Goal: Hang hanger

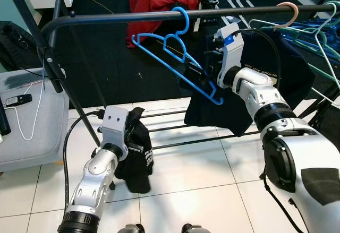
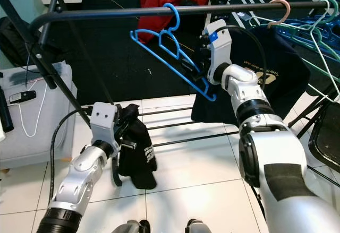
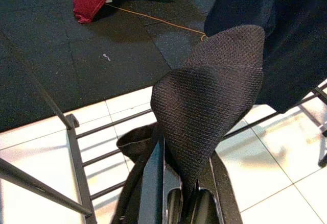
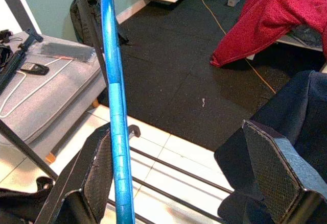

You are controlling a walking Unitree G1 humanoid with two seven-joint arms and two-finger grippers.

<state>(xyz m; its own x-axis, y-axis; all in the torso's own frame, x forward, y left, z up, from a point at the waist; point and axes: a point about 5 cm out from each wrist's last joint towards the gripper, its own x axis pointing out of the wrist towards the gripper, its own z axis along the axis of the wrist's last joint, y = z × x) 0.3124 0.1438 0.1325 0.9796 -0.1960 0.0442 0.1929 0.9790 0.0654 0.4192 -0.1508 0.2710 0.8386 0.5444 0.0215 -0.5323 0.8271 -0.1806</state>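
Right gripper (image 4: 179, 183): wide open, holding nothing; in my right wrist view the hanger's bar runs just inside one finger (image 4: 97, 178), other finger well apart.
Blue plastic hanger (image 1: 178, 66): hook already over the black metal rail (image 1: 106, 19), body tilted, lower end sloping down toward the right gripper, right at the fingertips.
Key relation: hanger lies straight ahead of the right gripper, long axis running diagonally from upper left down to that gripper; right arm far nearer than left.
Left gripper (image 3: 176, 193): low by the rack's bottom bars, clamped on a black knit garment (image 3: 209, 106) that drapes down from it.
Rail beyond: pale teal wire hangers (image 1: 313, 36) and a dark T-shirt (image 1: 265, 79) at the right end.
Judgement: hang looks done; I'd back the right gripper off without snagging the bar.
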